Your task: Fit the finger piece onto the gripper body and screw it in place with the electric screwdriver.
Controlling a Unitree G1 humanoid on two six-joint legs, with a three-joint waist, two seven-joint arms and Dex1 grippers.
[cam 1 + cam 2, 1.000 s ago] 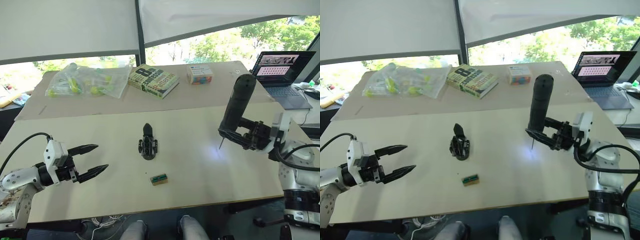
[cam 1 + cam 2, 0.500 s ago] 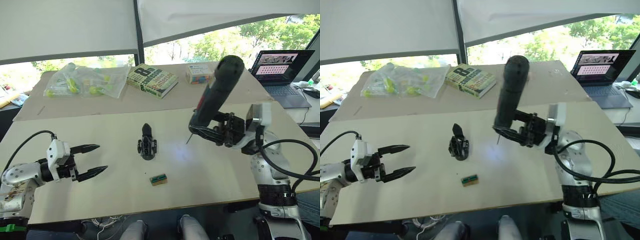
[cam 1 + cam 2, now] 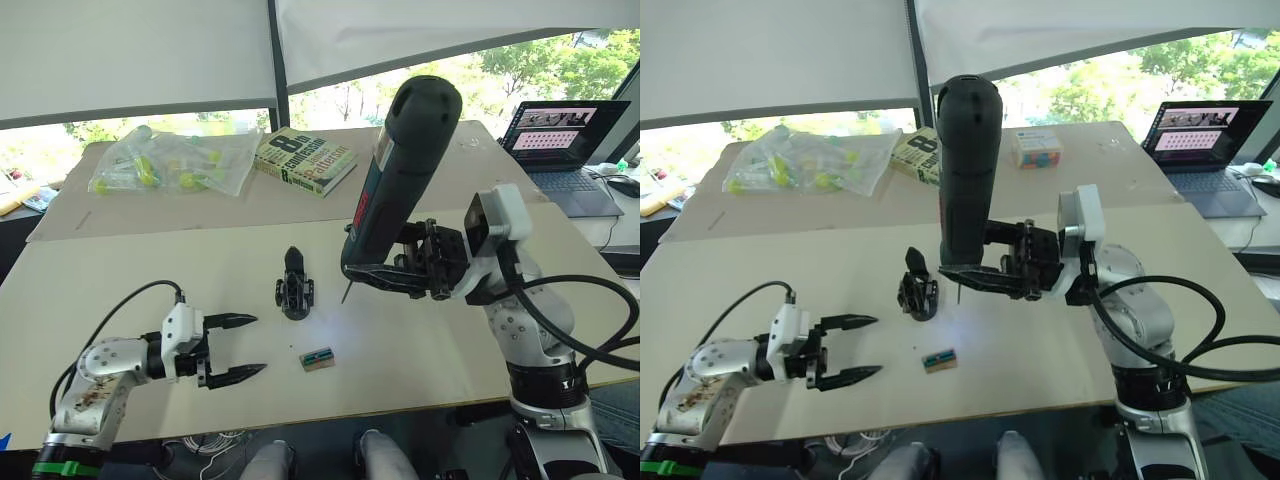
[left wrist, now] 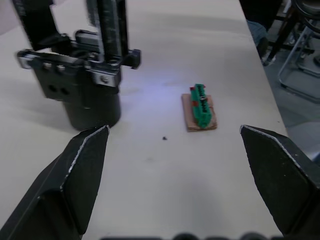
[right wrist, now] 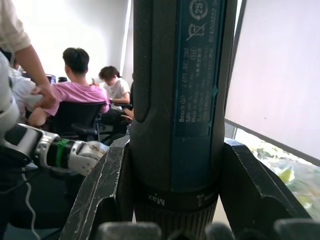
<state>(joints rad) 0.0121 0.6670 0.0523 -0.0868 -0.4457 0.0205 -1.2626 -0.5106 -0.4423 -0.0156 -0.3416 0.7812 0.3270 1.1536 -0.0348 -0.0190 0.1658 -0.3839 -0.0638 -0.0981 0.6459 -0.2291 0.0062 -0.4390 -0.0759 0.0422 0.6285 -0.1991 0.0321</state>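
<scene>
The gripper body [image 3: 294,290] stands upright on the near table, a pointed black finger rising from it. No separate finger piece is in view. My right gripper [image 3: 385,276] is shut on the lower end of the electric screwdriver [image 3: 397,180], which is nearly upright. Its bit hangs just right of the body, above the table. In the right wrist view the electric screwdriver [image 5: 180,100] sits between both fingers. My left gripper [image 3: 240,347] is open low over the table, front-left of the body. The left wrist view has the gripper body [image 4: 85,75] ahead of the left gripper [image 4: 174,129].
A small green block on a brown base [image 3: 318,358] lies in front of the body, with a dark speck [image 4: 164,138] near it. On the far table are a book [image 3: 307,160], a plastic bag [image 3: 175,160] and a small box [image 3: 1038,148], with a laptop [image 3: 565,140] on a separate surface to the right. Seated people [image 5: 80,95] show behind.
My right arm has swung left with the screwdriver, from the table's right side to just beside the gripper body. My left gripper has moved right toward the green block, still open.
</scene>
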